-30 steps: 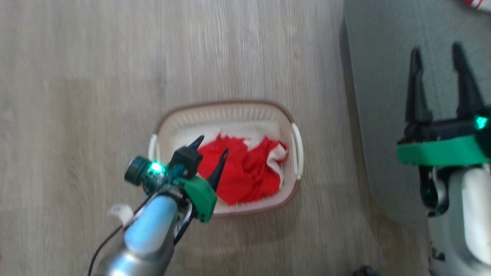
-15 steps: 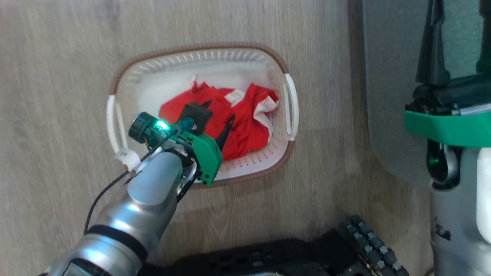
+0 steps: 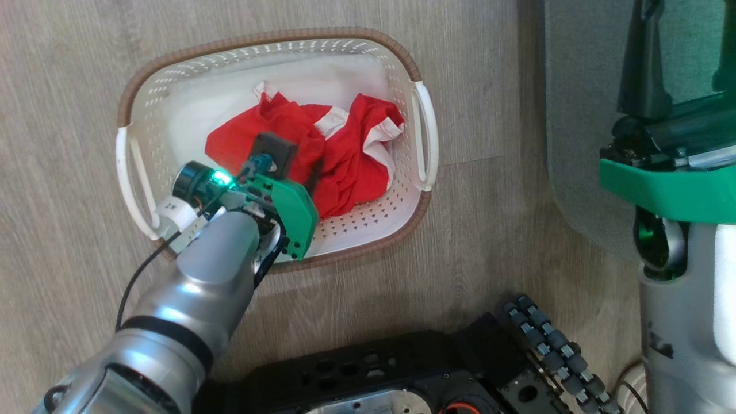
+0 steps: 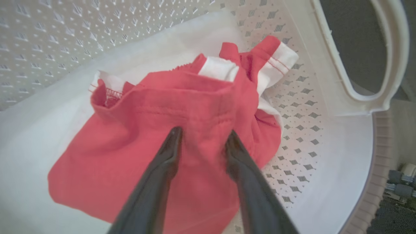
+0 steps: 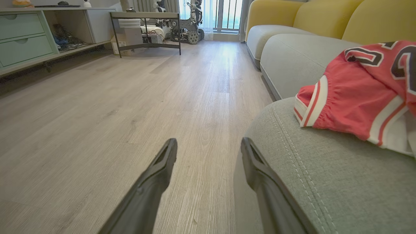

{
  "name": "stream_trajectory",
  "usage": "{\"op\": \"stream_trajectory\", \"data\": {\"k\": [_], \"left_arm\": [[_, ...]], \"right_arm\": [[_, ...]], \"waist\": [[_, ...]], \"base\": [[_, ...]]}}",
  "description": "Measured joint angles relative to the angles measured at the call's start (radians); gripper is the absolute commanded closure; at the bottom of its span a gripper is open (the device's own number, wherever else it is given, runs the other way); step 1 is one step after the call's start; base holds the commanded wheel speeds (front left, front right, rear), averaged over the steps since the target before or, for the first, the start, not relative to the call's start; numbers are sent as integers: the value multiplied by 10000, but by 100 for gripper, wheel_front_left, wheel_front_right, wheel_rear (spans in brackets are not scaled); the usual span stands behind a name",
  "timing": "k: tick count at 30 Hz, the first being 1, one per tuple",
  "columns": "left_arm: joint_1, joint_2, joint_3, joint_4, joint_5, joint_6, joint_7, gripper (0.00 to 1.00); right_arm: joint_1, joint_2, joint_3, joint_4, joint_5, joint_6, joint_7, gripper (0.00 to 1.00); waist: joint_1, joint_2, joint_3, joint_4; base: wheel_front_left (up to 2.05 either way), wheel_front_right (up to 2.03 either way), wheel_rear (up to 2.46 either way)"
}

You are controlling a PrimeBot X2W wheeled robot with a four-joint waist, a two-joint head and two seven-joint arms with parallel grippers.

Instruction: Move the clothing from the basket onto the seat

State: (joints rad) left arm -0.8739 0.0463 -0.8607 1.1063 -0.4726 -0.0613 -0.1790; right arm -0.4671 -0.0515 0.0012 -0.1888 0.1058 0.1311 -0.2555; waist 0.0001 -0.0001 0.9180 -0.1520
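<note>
Bright red clothing [image 3: 351, 167] with white trim is seen in a cream-white basket [image 3: 374, 230] dotted with perforations, rimmed in woven-look brown, with 2 white handles [image 3: 430, 138]. A red garment [image 5: 357, 94] with black-and-white numerals is seen on the grey-green seat [image 5: 325, 188]. Pale grey-brown wood grain is shown on the floor [image 5: 97, 113].

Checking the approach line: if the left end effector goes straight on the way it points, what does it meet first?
The red clothing in the basket. The open fingertips of the left end effector look at or just short of it; contact is unclear.

Jersey [image 5: 383, 78] partly beyond right edge
</note>
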Motion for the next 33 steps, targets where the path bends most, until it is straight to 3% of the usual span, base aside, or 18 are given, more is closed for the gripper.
{"op": "stream_trajectory", "data": {"k": [1, 3, 17, 25, 33], "left_arm": [[-57, 0, -31, 36, -54, 15, -2, 63], [-144, 0, -102, 146, -165, 98, -94, 100], [-229, 2, -750, 148, -364, 180, -694, 100], [75, 25, -309, -1707, -81, 531, -706, 100], [1212, 372, 395, -3097, 314, 616, -706, 100]], "right_arm": [[0, 0, 4, 0, 0, 0, 0, 0], [1, 0, 15, 12, 0, 0, 0, 0], [71, -4, 132, 1317, 96, 0, 0, 0], [716, -6, 311, 2738, 349, 0, 2, 0], [1603, -6, 410, 4059, 391, 0, 2, 0]], "waist": [[0, 0, 17, -19], [0, 0, 5, -48], [-1, 0, -1447, 119], [-1, 1, -3232, 282], [-2, 2, -5361, 390]], "base": [[0, 0, 0], [0, 0, 0], [0, 0, 0], [0, 0, 0], [0, 0, 0]]}}
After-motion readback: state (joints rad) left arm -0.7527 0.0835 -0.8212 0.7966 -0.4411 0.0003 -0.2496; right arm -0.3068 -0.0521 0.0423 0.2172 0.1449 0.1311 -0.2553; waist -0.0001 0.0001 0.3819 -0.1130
